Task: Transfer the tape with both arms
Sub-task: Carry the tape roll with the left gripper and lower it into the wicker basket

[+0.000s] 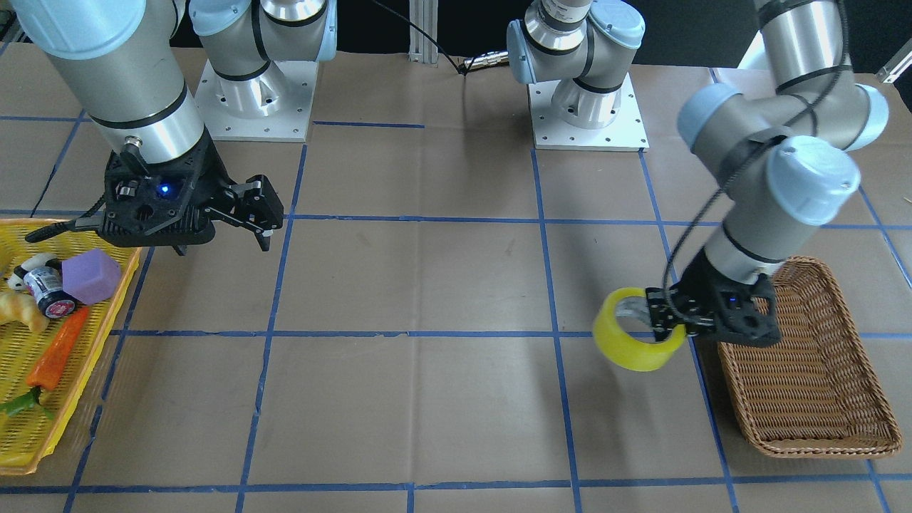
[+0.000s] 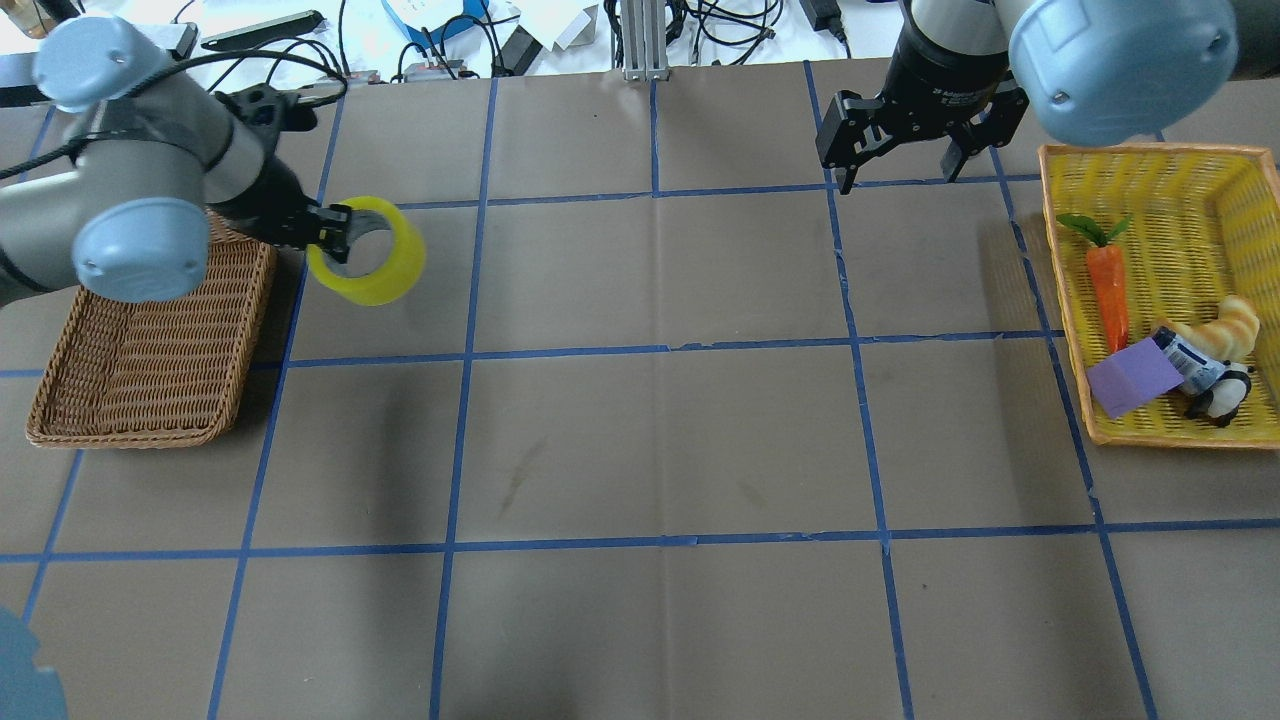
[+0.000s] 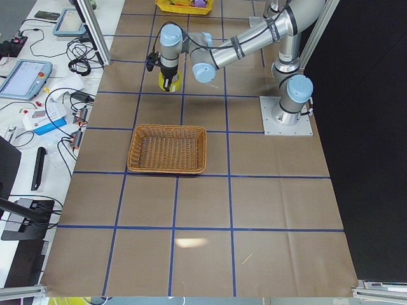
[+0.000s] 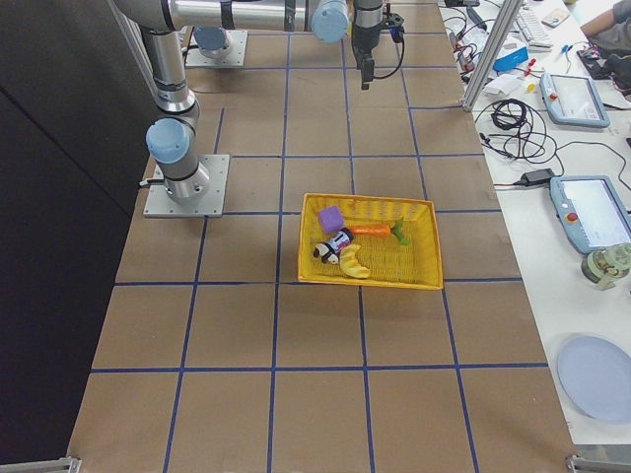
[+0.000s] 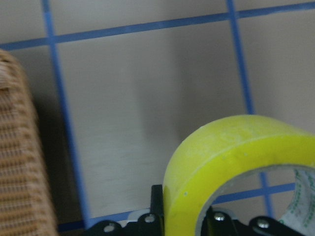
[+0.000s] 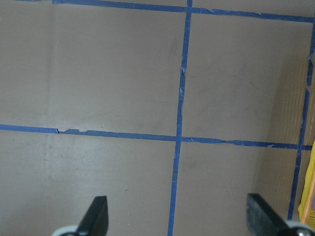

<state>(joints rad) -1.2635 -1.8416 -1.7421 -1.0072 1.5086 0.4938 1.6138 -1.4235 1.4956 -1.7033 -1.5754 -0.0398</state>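
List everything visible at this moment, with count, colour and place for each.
tape: 1, translucent yellow roll, beside the wicker basket
wicker basket: 1, brown, table's side at the robot's left
yellow basket: 1, yellow, table's side at the robot's right
carrot: 1, orange with green top, in the yellow basket
purple block: 1, purple, in the yellow basket
croissant: 1, golden, in the yellow basket
panda toy: 1, black and white, in the yellow basket
small jar: 1, dark with light label, between block and croissant
table: 1, brown with blue grid lines
left pincer: 1, black, shut on the tape's wall
right pincer: 1, black, open, near the yellow basket
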